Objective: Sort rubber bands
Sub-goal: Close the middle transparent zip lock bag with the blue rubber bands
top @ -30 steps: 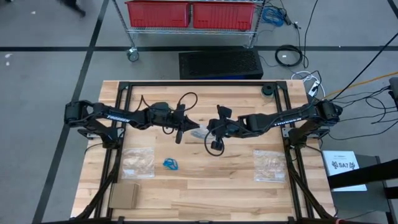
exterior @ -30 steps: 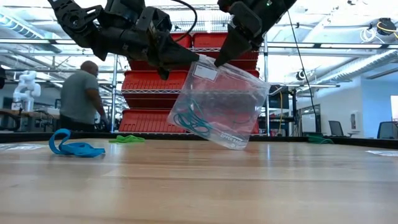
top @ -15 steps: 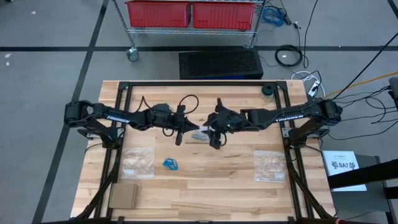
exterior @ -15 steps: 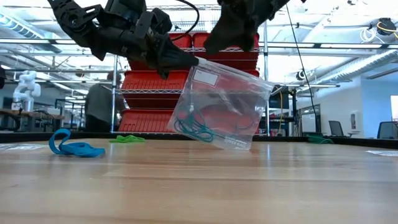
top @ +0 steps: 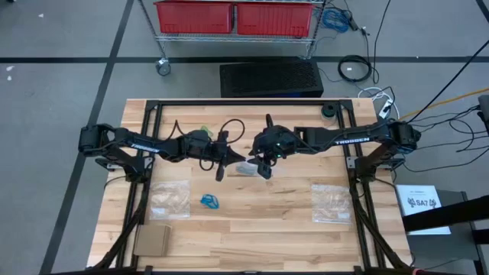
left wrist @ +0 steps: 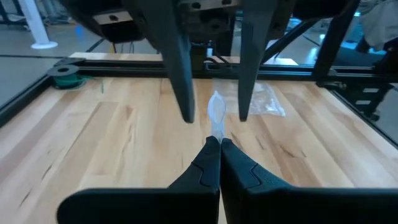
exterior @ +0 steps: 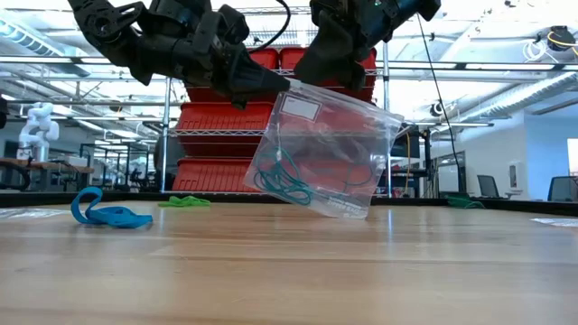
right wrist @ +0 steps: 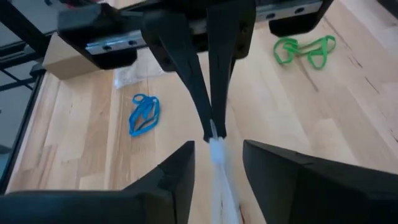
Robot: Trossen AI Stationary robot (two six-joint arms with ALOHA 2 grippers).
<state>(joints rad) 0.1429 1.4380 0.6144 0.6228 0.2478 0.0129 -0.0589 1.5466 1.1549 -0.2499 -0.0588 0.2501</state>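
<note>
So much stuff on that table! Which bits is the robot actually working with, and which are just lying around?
Part of the job:
- blue rubber bands
- green rubber bands
- teal rubber bands inside the clear bag
- left hand, pinching that bag's top edge
- right hand, open around the same edge

Just lying about:
- two flat bags
- cardboard box
- black cables

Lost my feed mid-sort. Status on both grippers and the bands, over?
Left gripper shut on clear bag, held above the table. Right gripper open, straddling bag's edge. Teal bands bagged; blue bands and green bands loose on table. Nothing in the way.
</note>
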